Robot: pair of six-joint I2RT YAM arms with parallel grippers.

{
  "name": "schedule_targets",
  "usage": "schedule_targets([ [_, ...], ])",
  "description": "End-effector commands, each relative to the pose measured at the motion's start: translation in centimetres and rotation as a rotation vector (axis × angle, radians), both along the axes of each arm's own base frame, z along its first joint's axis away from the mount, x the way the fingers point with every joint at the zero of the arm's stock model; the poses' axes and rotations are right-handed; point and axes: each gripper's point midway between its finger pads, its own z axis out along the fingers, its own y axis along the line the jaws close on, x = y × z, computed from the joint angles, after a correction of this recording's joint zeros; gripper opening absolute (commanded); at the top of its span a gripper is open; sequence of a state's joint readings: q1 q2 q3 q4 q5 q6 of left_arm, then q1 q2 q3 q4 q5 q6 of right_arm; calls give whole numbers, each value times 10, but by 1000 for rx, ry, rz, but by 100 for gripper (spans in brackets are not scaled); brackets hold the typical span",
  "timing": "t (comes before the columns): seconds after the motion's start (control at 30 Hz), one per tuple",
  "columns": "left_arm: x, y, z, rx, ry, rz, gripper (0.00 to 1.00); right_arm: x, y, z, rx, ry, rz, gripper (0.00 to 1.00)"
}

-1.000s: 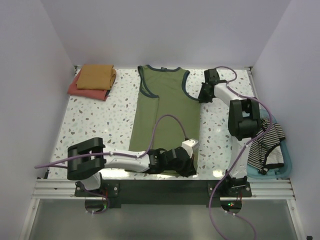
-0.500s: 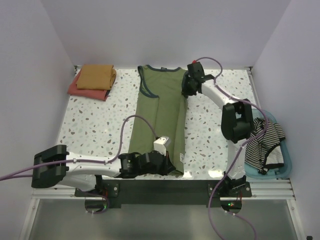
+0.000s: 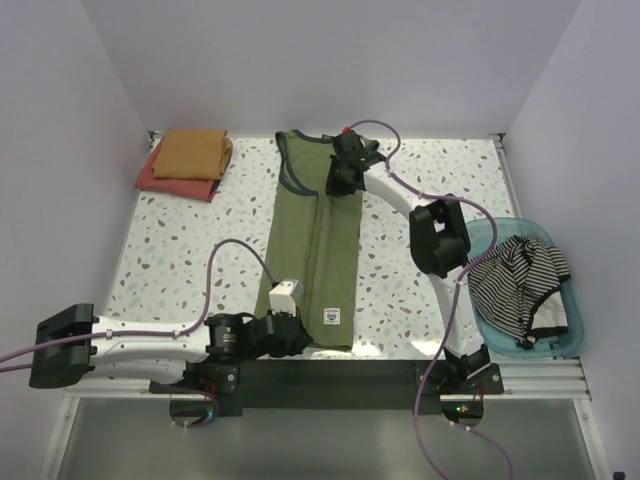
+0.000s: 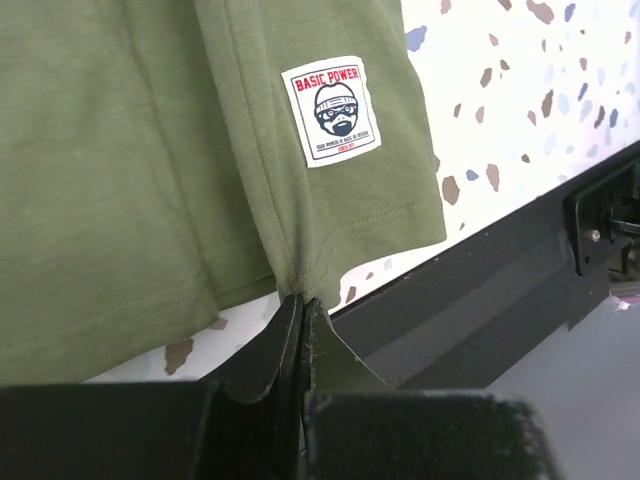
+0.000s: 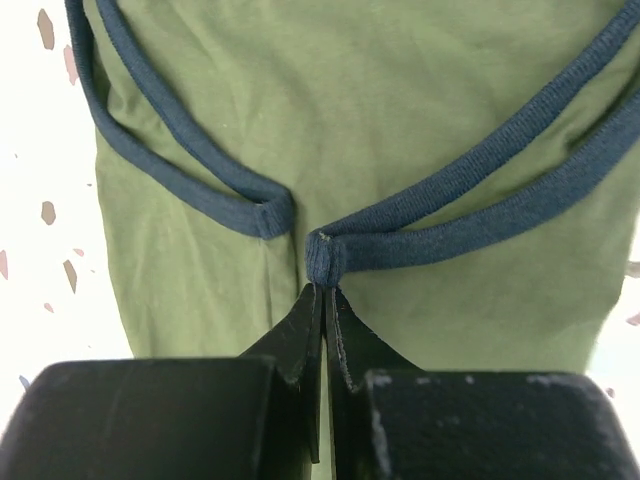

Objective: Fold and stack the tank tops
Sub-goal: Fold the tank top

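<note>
At the near edge of the table [image 3: 180,250], the left gripper [image 4: 303,300] is clenched on the hem of the olive tank top [image 3: 315,240], and a small peak of cloth is pinched there, just beyond the black frame rail. A sewn patch [image 4: 331,110] is seen close beside that pinch (only its top line can be read; the smaller print cannot). The garment is laid lengthwise down the middle of the table, with its right side doubled over onto the rest, so a straight folded edge is formed along its right. Bare speckled surface is left on both sides, more of it on the left. At the table's right edge, the striped tank top [image 3: 520,290] is bundled in the blue basket [image 3: 575,335], and its outline is lost in the crumple. Farther back, the right gripper [image 5: 322,290] is clamped on the navy trim [image 5: 480,215] where it bends. In the far left corner, the mustard top [image 3: 192,152] is stacked on the red top [image 3: 160,182], which is mostly covered.
</note>
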State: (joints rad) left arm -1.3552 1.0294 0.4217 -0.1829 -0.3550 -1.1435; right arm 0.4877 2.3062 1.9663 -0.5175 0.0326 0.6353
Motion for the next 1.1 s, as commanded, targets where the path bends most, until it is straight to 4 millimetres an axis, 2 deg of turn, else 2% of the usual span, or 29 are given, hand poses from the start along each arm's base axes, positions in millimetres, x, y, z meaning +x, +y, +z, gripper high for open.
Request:
schedule_targets([
  [0.0, 6, 17, -3, 29, -8, 69, 0, 12, 17, 24, 44, -54, -11, 0],
  [0.37, 4, 28, -14, 62, -3, 72, 0, 12, 34, 11, 39, -40, 4, 0],
  [0.4, 5, 28, -14, 64, -5, 69, 5, 12, 35, 8, 38, -35, 7, 0],
  [0.43, 5, 28, -13, 66, -6, 68, 14, 13, 35, 8, 39, -34, 6, 3],
  [0.5, 6, 27, -9, 66, -17, 70, 34, 12, 37, 11, 51, -39, 15, 16],
  [0.53, 8, 27, -5, 60, -23, 73, 39, 13, 39, 15, 61, -51, 20, 21],
  [0.57, 11, 28, 2, 57, -38, 86, 42, 12, 40, 18, 65, -54, 28, 29],
  [0.6, 13, 28, 7, 54, -52, 87, 46, 13, 40, 22, 69, -62, 32, 33],
  [0.73, 26, 34, 38, 46, -114, 148, 50, 10, 39, 62, 80, -120, 63, 48],
  [0.77, 31, 42, 41, 69, -135, 178, 50, 9, 38, 69, 76, -128, 66, 54],
  [0.8, 33, 46, 44, 71, -138, 204, 50, 8, 36, 74, 68, -134, 67, 55],
  [0.83, 36, 48, 52, 65, -145, 230, 51, 3, 32, 78, 58, -125, 65, 55],
  [0.87, 41, 63, 52, 111, -162, 274, 51, -2, 27, 93, 56, -140, 58, 54],
  [0.9, 44, 68, 53, 116, -158, 312, 54, -14, 21, 84, 41, -105, 55, 54],
  [0.93, 47, 73, 58, 121, -162, 341, 55, -21, 19, 85, 45, -104, 56, 53],
  [0.97, 49, 88, 55, 172, -167, 377, 57, -35, 18, 112, 72, -143, 63, 50],
  [1.0, 54, 95, 55, 170, -151, 431, 60, -57, 8, 84, 47, -77, 54, 47],
  [1.03, 55, 99, 56, 173, -144, 443, 61, -66, 7, 81, 57, -78, 55, 44],
  [1.07, 59, 104, 58, 155, -124, 465, 61, -95, 4, 79, 56, -55, 77, 42],
])
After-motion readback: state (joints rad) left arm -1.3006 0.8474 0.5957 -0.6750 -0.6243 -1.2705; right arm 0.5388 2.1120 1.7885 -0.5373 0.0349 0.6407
